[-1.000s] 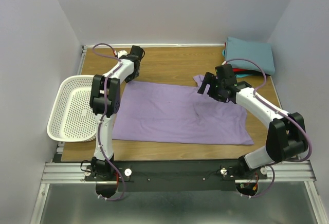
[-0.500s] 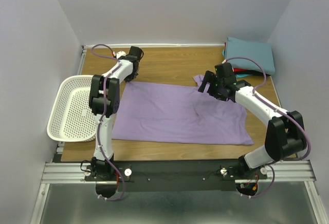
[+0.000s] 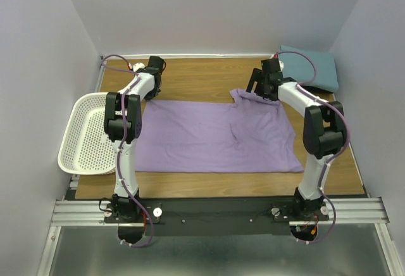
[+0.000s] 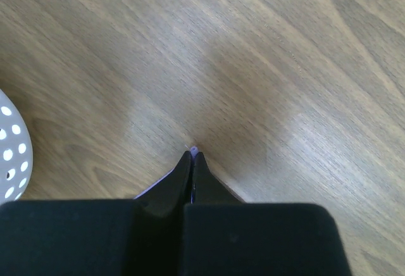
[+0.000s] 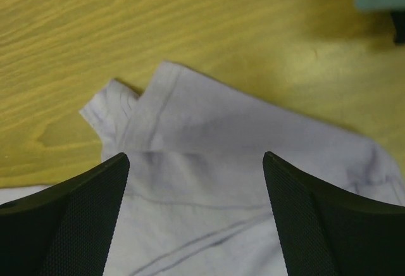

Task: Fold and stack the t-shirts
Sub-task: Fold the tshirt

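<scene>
Left end effector (image 4: pixel 193 156), newly closed, is pinching the large lavender-purple cloth t-shirt (image 3: pixel 215 137) near the white perforated plastic basket (image 3: pixel 95 137), while the right end effector (image 5: pixel 196 157) is hovering spread above its sleeve.

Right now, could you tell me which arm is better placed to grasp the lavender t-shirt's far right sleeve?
Right. The right gripper is open directly over that sleeve of the lavender t-shirt; the left gripper is shut on its far left corner.
</scene>
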